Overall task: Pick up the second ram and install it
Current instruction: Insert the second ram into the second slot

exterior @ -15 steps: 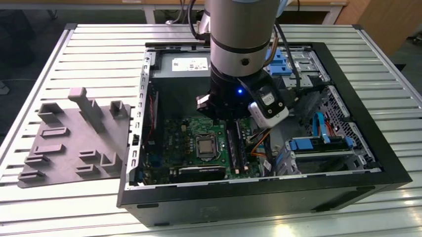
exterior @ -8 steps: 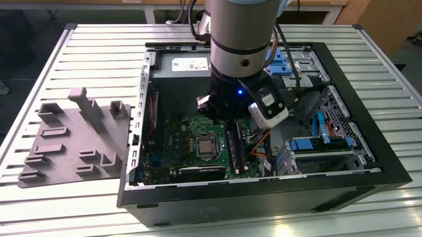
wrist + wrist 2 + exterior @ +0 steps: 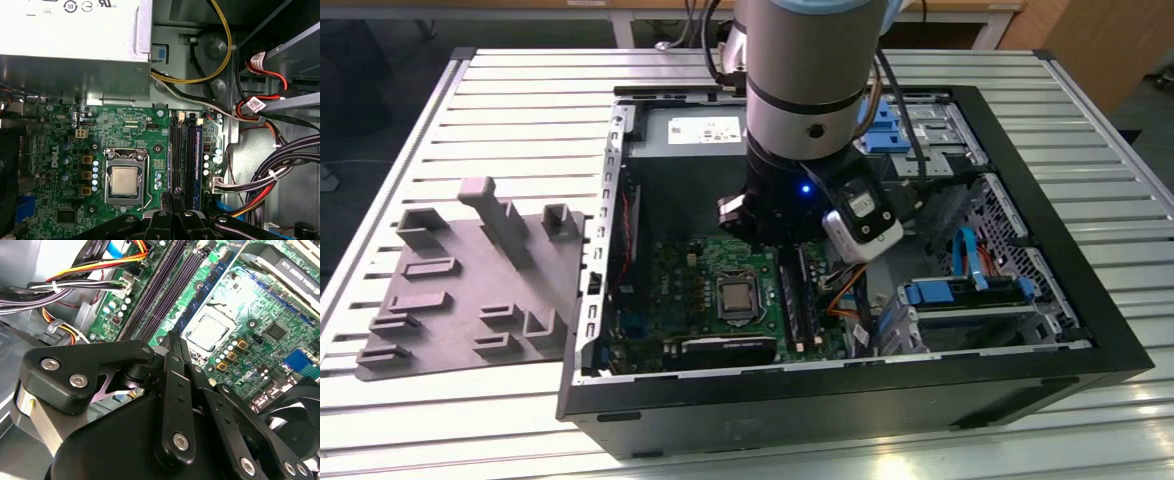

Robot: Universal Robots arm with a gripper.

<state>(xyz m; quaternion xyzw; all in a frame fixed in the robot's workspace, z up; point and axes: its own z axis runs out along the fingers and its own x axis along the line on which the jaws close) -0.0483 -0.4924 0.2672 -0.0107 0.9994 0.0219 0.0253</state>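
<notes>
Part of the job looks done, judging by how things lie. The end effector [image 3: 172,340] hangs low inside the open computer case [image 3: 1067,360], its fingers drawn together with something thin between them in the second wrist view. Right under the tips run the memory slots [image 3: 176,150] of the motherboard [image 3: 125,130]. Between the tips, a slim stick with a bluish face is held edge-up above the board. It is probably the second ram [image 3: 198,165], though from this angle I cannot rule out another stick. Pick-up seems finished. The stick is not yet pressed home and latched, so seating is left.
</notes>
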